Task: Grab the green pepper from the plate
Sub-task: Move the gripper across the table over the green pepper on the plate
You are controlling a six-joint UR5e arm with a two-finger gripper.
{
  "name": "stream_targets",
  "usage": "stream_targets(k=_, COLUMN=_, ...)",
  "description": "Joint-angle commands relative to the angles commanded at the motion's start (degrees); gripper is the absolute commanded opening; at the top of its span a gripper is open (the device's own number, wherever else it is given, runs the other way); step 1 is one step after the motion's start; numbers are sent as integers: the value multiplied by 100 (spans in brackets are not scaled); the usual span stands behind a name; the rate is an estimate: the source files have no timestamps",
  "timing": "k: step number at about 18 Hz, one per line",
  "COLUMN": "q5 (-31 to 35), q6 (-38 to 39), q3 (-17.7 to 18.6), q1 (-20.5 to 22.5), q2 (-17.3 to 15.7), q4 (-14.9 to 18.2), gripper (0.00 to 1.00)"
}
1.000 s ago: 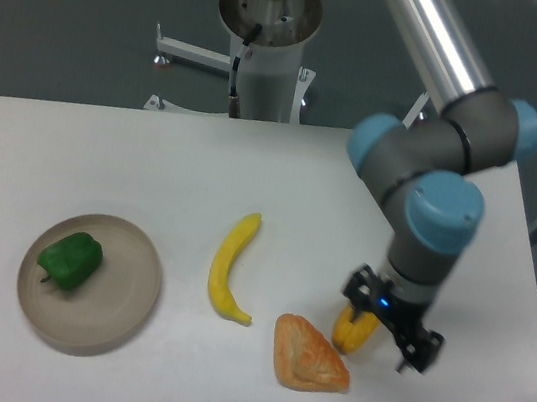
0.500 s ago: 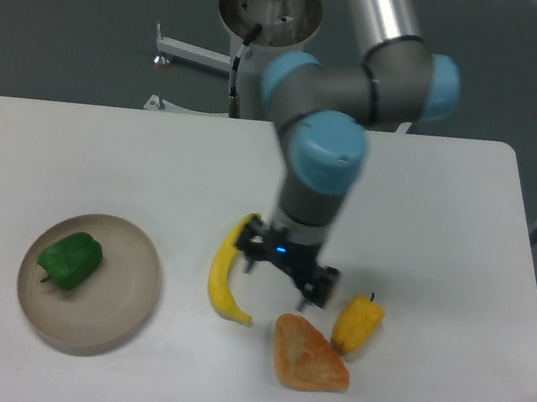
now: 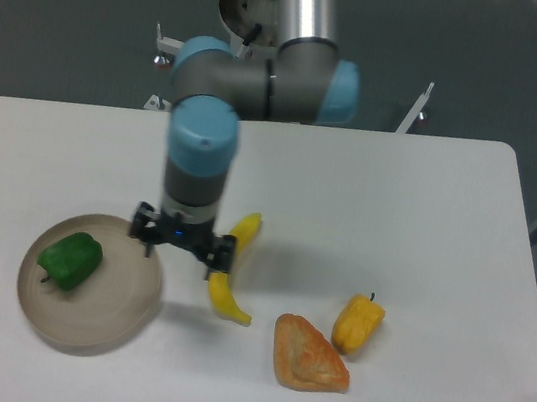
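Note:
The green pepper [image 3: 69,260] lies on the left part of the beige plate [image 3: 120,312], glossy and blocky, with its dark stem toward the lower left. My gripper [image 3: 180,255] hangs over the plate's right rim, to the right of the pepper and apart from it. Its two dark fingers [image 3: 148,245] point down and stand spread, with nothing between them.
A yellow banana [image 3: 226,276] lies just right of the gripper, partly behind it. A croissant-like pastry [image 3: 307,354] and a yellow-orange pepper [image 3: 358,323] sit at the front right. The table's right edge is near the frame's right side.
The arm has swung left across the table, from the yellow-orange pepper over the banana to the plate's right rim. The yellow-orange pepper stays on the table; the green pepper has not moved.

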State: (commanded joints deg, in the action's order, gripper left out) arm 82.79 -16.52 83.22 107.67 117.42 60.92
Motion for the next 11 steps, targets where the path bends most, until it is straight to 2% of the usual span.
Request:
stream_targets(k=2, q5=0, q6=-26, q3=97, q1=-167, q2=-18, q4=-133, gripper=100)
stream_targets(k=6, q5=0, q6=-9, q3=203, q1=-554, q2=-9, q4=-150, gripper=100)
stream_targets(k=11, q5=0, q6=-18, q3=379, q1=-748, q2=35, q4=-616, gripper=100)
